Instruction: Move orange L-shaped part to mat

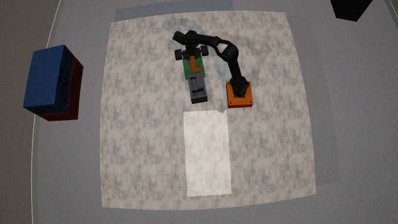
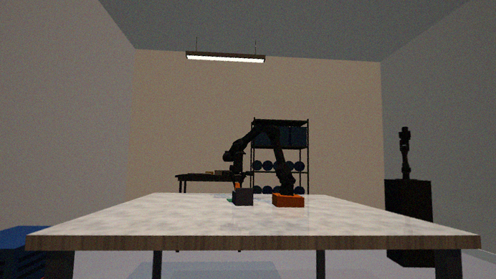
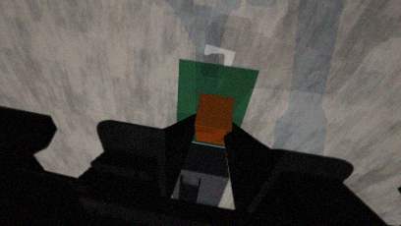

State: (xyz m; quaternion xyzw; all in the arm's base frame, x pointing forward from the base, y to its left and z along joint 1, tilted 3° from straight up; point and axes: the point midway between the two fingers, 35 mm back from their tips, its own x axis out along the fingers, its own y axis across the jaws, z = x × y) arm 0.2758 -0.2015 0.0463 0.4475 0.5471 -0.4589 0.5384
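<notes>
Lettering, labels, brands, numbers, signs: none legible in the top, exterior or wrist view. Blue plastic crate (image 1: 45, 77) (image 2: 5, 246), slatted: no readable marking. Square orange base plate (image 1: 240, 103) (image 2: 288, 203): no readable text. Grey rectangular tray (image 1: 198, 86) (image 2: 242, 196) (image 3: 211, 189): likewise.

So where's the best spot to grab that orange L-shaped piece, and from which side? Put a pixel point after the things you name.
Probably by the plain end of its long leg, from above, with the jaws (image 1: 191, 56) closing across the leg's narrow width. The orange L-shaped piece (image 1: 193, 64) (image 2: 237, 185) (image 3: 214, 111) has straight sides there, while the foot juts out sideways at the other end. The jaws are shut on that plain end.
</notes>
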